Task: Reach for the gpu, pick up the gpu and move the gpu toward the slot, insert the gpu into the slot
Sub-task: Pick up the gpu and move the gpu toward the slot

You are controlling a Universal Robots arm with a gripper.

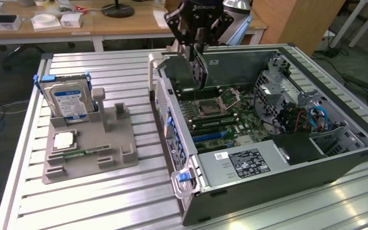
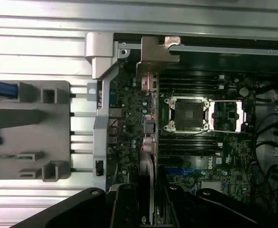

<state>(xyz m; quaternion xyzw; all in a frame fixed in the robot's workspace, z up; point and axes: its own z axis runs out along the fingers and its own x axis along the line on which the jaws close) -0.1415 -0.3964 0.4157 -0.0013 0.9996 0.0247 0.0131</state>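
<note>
Black two-fingered gripper (image 1: pixel 195 48) over the far end of the open dark-grey computer case (image 1: pixel 299 177), clamped on the gpu (image 1: pixel 199 72): a thin, flat, dark circuit card. Held upright by its top edge, hanging clear of the green motherboard (image 1: pixel 235 120) below. In the wrist view, same card (image 2: pixel 147 142) seen edge-on, running out from between the black fingers (image 2: pixel 124 209), over the strip of board beside the case's rear wall.

Slot (image 1: pixel 211 136): long narrow blue plastic connector on the motherboard, lying nearer the exterior view's bottom than the square silver processor socket (image 1: pixel 208 108). Empty. Card's lower edge well above it and, by the exterior view, short of it, hanging nearer the socket than the blue connector. No contact anywhere between card and board.

Step in hand: carry toward the slot. Pick-up judged done, insertion not yet made.

Off to the exterior view's left, on the slatted aluminium bench (image 1: pixel 107 67): grey plastic fixture (image 1: pixel 107 153), with blue-labelled silver hard drive (image 1: pixel 65 98) standing in it and small square silver processor chip (image 1: pixel 64 140) lying flat. Both well apart from the gripper.

Judged need for seating: lower edge brought directly over the blue connector and parallel to it along the whole length, then a straight, level push down. Any tilt likely to jam one end. Tight quarters beside the rear wall, so little room for sideways error.
</note>
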